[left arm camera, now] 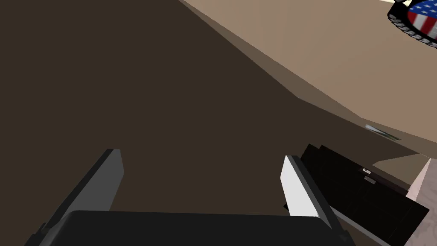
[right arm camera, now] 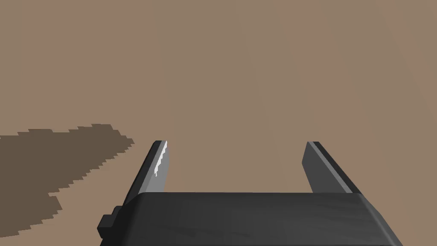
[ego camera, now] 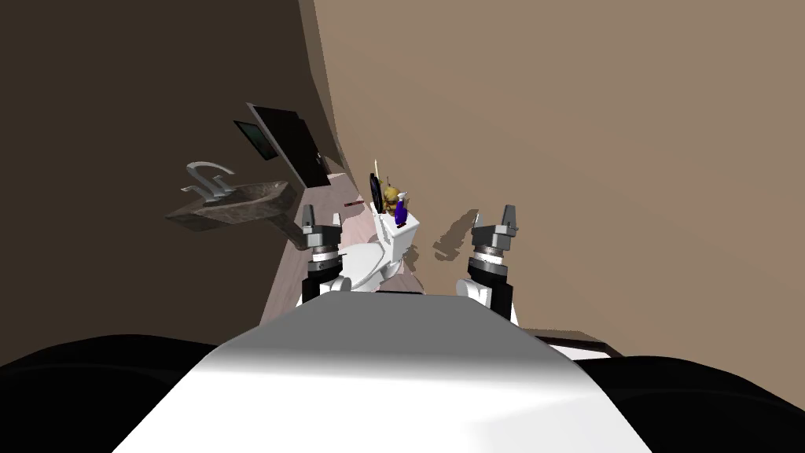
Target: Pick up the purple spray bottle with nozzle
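- Left gripper (left arm camera: 201, 153): the two blade fingers stand apart and hold nothing. They point at a dark brown wall.
- Right gripper (right arm camera: 236, 142): the fingers are spread the same way, and nothing is gripped. In the head view it is raised level with the left gripper, on the other side of the toilet.
- Purple spray bottle (ego camera: 401, 211): it stands upright on top of the white toilet tank (ego camera: 395, 233), with a pale nozzle at its head. It is ahead of both grippers and between them, slightly nearer the left one. It touches neither and is well apart from both.
- Yellow-brown figure (ego camera: 391, 197): it sits on the same tank top, just beside the bottle on the side away from the grippers.
- Dark disc (ego camera: 375, 193): it stands on edge next to the figure. A thin pale stick rises behind it.
- Toilet bowl (ego camera: 362, 263): white, it lies below the tank and close to the left gripper, on the side towards the right gripper.
- Sink (ego camera: 236, 206): a mottled brown basin with a grey faucet (ego camera: 208, 179), it is mounted on the dark wall outward of the left gripper.
- Black panel (left arm camera: 362, 192): it is on the wall just past one finger of the left gripper.
- Stars-and-stripes item (left arm camera: 420, 19): it has a dark rim and is far from the left fingers. Its identity cannot be determined.
- Blocky shadow (ego camera: 456, 232): it falls on the tan wall near the right gripper.
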{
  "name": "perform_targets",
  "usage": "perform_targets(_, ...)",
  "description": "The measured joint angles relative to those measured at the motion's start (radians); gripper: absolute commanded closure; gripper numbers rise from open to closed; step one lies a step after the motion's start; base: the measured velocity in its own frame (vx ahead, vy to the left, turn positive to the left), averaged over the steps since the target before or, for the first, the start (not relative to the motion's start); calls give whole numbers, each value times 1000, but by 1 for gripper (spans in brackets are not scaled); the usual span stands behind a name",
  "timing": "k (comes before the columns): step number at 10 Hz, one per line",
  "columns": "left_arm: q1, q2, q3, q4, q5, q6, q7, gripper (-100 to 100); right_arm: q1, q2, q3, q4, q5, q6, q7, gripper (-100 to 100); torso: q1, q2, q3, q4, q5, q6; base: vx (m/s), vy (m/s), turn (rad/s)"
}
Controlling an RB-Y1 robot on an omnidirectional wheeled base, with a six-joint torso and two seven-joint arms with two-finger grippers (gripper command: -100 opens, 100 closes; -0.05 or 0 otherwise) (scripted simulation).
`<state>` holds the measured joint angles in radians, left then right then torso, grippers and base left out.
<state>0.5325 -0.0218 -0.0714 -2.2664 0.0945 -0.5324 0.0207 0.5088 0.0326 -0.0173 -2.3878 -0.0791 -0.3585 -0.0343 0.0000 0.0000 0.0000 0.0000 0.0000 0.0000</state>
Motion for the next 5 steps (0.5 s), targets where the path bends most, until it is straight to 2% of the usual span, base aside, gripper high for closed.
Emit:
perform_targets(2,-12,40,-2,14,-1,7,-7,-100,0,0,0,0,0,0,0,0,2,1,1,0,0,0,-32,50,-108)
perform_targets(5,-39,125,-8,53,-4,22,-26,-100,0,0,0,0,0,0,0,0,6,3,2,1,1,0,-48,84,-154)
